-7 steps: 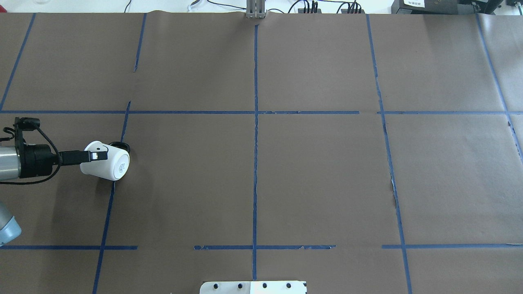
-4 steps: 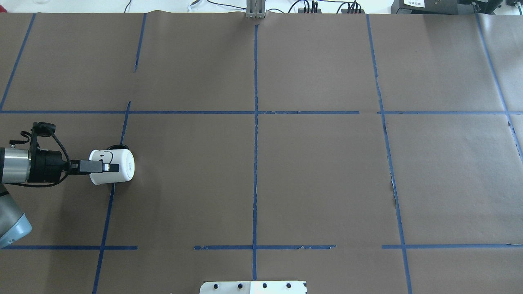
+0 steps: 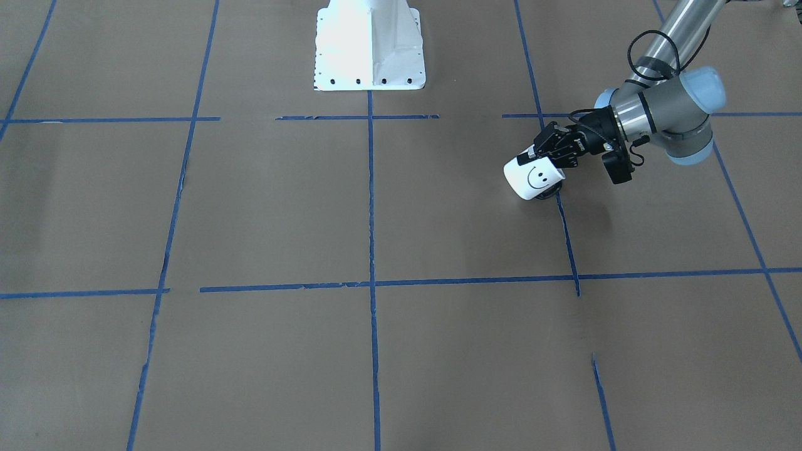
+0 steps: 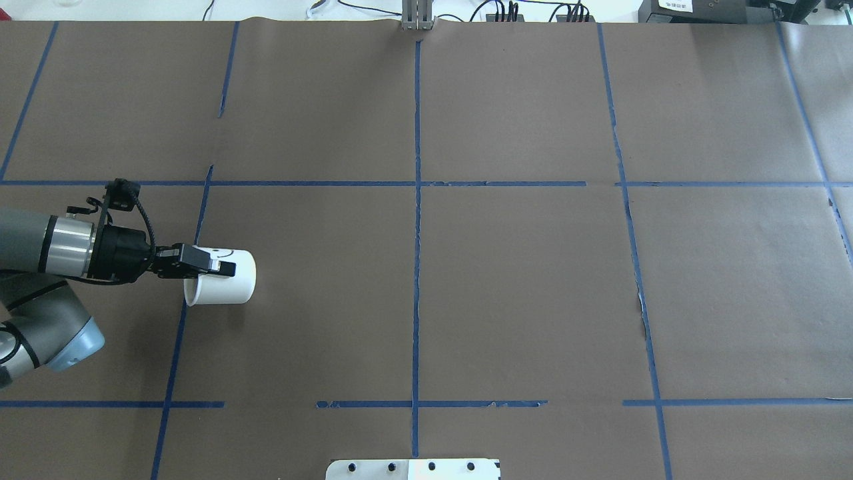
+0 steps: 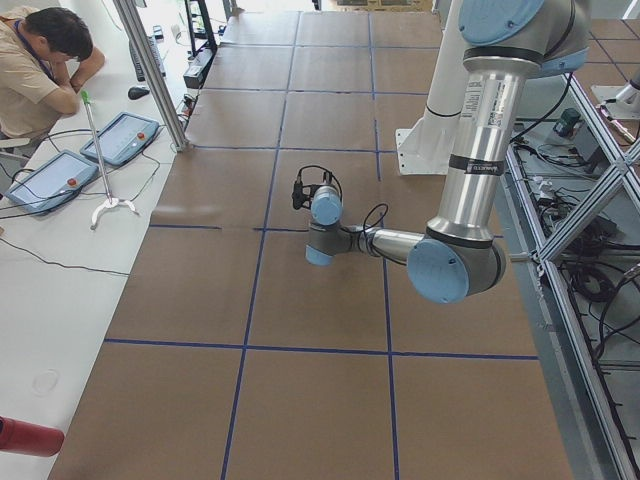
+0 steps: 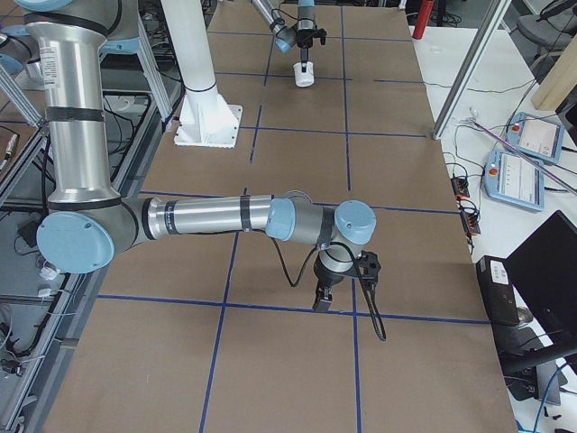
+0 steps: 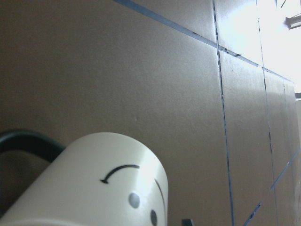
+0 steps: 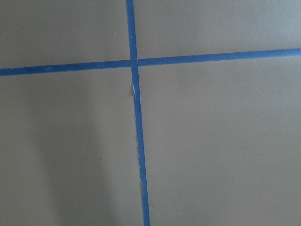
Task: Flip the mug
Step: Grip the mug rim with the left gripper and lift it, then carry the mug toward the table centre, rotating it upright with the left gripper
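Note:
The white mug [image 4: 230, 287] with a black smiley face is held on its side, its mouth toward the arm and its base pointing right. My left gripper [image 4: 208, 269] is shut on its rim wall. In the front-facing view the smiley side of the mug [image 3: 532, 177] faces the camera, with my left gripper [image 3: 546, 153] above and behind it and the black handle low underneath. The left wrist view shows the mug [image 7: 94, 183] close up. I cannot tell whether it touches the table. My right gripper [image 6: 322, 302] shows only in the exterior right view, pointing down at the table.
The white robot base plate [image 3: 369, 47] stands at the table's robot-side edge. Blue tape lines [image 4: 416, 200] grid the brown paper. An operator [image 5: 40, 60] sits by tablets beyond the table's far side. My right arm [image 6: 207, 216] reaches low over the table's right end.
My left gripper has carried the mug to the right and turned it. Its labelled base, tilted up toward the camera before, now points sideways to the right.

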You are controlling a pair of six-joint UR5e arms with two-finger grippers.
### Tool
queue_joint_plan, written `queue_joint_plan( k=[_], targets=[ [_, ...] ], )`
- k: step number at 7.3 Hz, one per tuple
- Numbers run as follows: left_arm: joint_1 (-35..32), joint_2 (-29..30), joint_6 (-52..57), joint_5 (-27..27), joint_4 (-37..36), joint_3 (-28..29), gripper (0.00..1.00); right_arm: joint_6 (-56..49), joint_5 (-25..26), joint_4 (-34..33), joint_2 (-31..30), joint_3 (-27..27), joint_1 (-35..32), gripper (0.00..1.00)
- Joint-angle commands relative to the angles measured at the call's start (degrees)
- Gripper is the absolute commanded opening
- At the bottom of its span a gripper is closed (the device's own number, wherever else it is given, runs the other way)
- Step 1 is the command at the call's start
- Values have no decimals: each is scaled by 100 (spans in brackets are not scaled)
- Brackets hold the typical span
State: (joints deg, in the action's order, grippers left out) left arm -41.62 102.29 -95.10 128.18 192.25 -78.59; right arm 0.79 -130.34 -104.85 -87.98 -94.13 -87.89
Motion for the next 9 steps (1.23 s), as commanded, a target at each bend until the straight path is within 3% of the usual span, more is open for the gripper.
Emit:
queue_joint_plan(
  k=[1,2,3,5,6,7,9],
  targets=[
    [-126,370,-404,-4,-47,-16,0,0,0,0,0,0,0,100],
    [-196,440,-413,22,-134,-25,0,0,0,0,0,0,0,100],
    [-206,563,-422,40,-675,-173,0,0,0,0,0,0,0,100],
    [-180,818,-387,303,-3434,-1293,0,0,0,0,0,0,0,100],
    [-162,1297,-343,252,-4875,-1508,0,0,0,0,8,0,0,100],
    [-66,1911,-291,42,-6099,-1493,0,0,0,0,0,0,0,100],
    [486,2932,698,-1114,-8071,-1327,0,0,0,0,0,0,0,100]
  ],
)
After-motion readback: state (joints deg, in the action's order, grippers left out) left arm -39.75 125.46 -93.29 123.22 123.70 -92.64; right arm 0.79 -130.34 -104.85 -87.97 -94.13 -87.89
